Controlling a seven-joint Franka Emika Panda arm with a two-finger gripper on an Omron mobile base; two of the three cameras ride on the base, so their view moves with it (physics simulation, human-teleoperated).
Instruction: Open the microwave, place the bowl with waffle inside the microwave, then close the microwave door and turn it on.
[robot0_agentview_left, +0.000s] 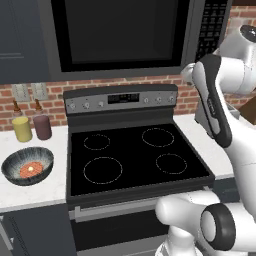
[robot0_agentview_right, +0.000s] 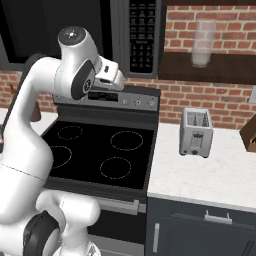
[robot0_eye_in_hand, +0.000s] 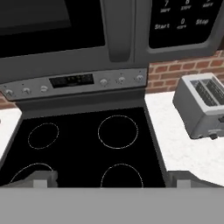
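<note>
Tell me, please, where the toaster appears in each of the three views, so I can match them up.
Left base view: at the right, mostly hidden behind my arm.
Right base view: the toaster stands right of centre, on the white counter.
Hand view: at the right edge, tilted, on that counter.
Shared landmark: the black stovetop, to the toaster's left.

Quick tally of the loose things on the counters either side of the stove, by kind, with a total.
Bowl, holding the waffle: 1
Squeeze bottles, yellow and maroon: 2
Knife block: 1
Toaster: 1
Total: 5
</note>
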